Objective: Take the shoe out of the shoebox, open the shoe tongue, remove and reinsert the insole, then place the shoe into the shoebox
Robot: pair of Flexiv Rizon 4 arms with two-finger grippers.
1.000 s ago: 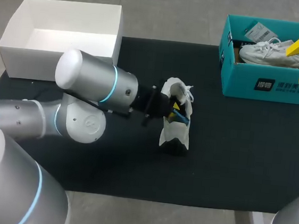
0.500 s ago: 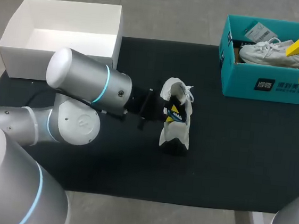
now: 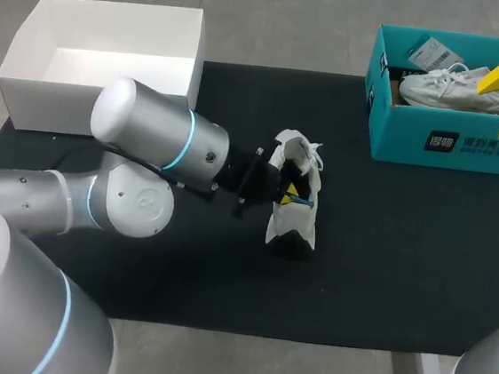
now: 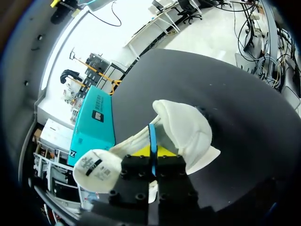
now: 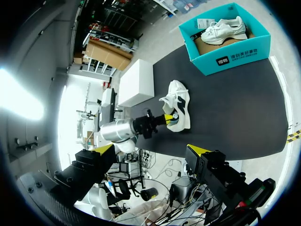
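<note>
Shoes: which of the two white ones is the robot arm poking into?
The shoe on the black mat, mid-table: the left gripper reaches into its opening. The other shoe lies in the teal box.

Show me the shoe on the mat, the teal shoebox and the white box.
shoe on the mat (image 3: 291, 220), head view, white upper.
teal shoebox (image 3: 398, 133), head view, front wall.
white box (image 3: 44, 105), head view, front wall.
</note>
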